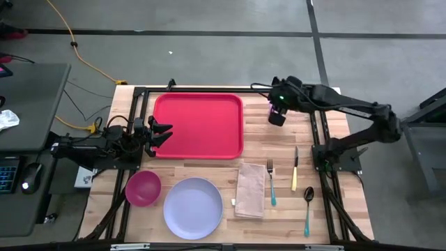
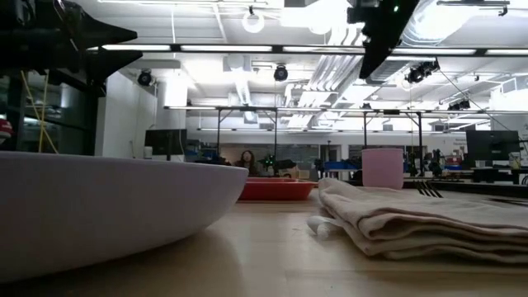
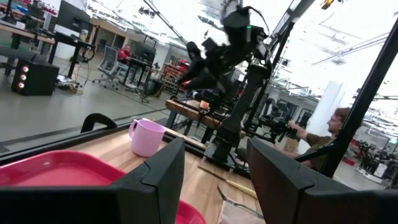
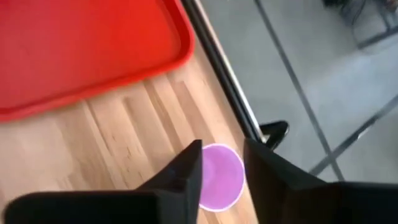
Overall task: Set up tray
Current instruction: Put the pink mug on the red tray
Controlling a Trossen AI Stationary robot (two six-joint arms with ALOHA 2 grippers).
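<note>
The red tray (image 1: 198, 125) lies flat on the wooden table at the far middle, and shows in the low view (image 2: 276, 190) too. A pink mug (image 4: 217, 185) stands upright on the table just past the tray's right edge (image 2: 382, 167) (image 3: 146, 137). My right gripper (image 4: 221, 163) hangs open high above the mug, pointing down at a slant (image 1: 279, 113), and touches nothing. My left gripper (image 1: 164, 133) waits open and level over the tray's left rim (image 3: 214, 180).
Along the near side lie a magenta bowl (image 1: 143, 188), a lavender plate (image 1: 193, 207) and a folded beige napkin (image 1: 251, 189). Right of them are a fork (image 1: 270, 183), a knife (image 1: 295, 169) and a spoon (image 1: 307, 209). People sit in the room beyond.
</note>
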